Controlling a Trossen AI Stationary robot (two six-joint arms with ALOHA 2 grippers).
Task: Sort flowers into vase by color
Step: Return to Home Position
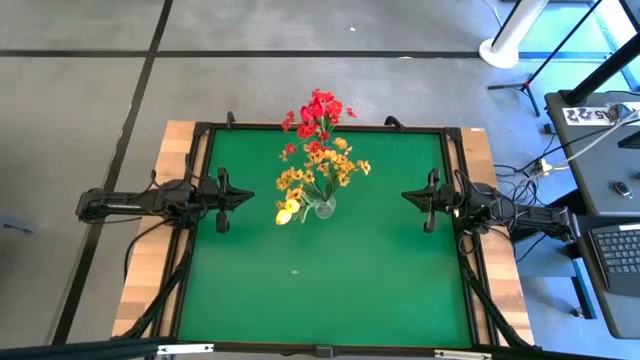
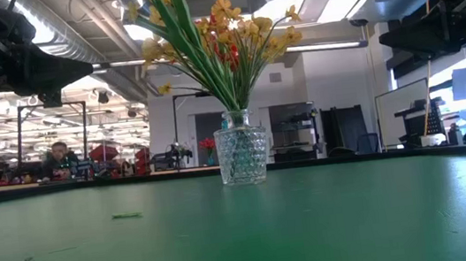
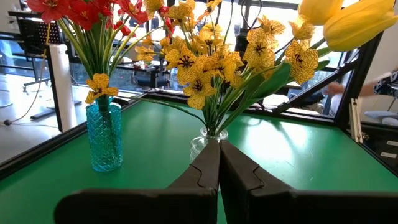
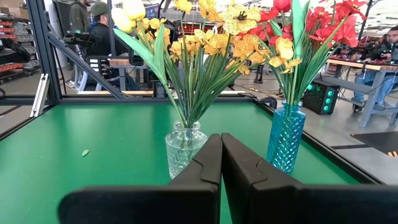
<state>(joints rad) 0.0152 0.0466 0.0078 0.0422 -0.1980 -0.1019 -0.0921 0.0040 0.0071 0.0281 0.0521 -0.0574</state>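
A clear glass vase (image 1: 324,208) stands near the middle of the green table and holds the yellow flowers (image 1: 318,172) by their stems. Behind it, toward the far edge, a blue glass vase (image 3: 104,134) holds the red flowers (image 1: 318,110), with a yellow blossom (image 3: 99,86) among them. My left gripper (image 1: 250,196) hovers shut at the table's left, pointing level at the vases. My right gripper (image 1: 404,196) hovers shut at the table's right, facing them too. Neither has anything between its fingers (image 3: 205,165) (image 4: 208,158).
A small green scrap (image 1: 294,270) lies on the mat nearer the front. A black frame (image 1: 455,130) rims the table. A desk with a laptop (image 1: 618,250) stands to the right. People sit at benches (image 4: 99,31) beyond the table.
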